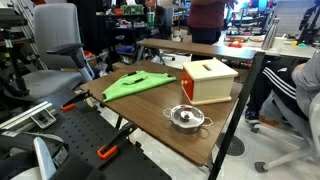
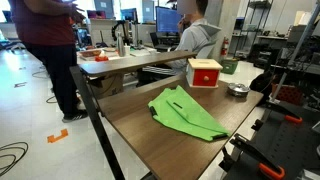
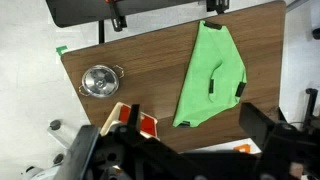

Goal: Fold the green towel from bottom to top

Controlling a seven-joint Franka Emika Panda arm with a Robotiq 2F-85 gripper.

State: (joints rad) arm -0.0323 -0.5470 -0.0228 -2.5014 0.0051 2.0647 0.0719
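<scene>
The green towel (image 3: 212, 75) lies flat on the wooden table (image 3: 150, 55), folded into a rough triangle with dark tags along its edges. It shows in both exterior views (image 1: 140, 83) (image 2: 185, 112). In the wrist view my gripper (image 3: 192, 118) hangs high above the table, its dark fingers spread wide and open with nothing between them. The towel's narrow end lies far below the fingertips. Part of the arm itself is visible at the lower left of the first exterior view.
A wooden box with a red face (image 1: 208, 80) (image 2: 204, 72) (image 3: 145, 125) stands beside the towel. A small steel pot (image 1: 186, 118) (image 2: 237, 90) (image 3: 98, 81) sits near the table's corner. Office chairs, other desks and people surround the table.
</scene>
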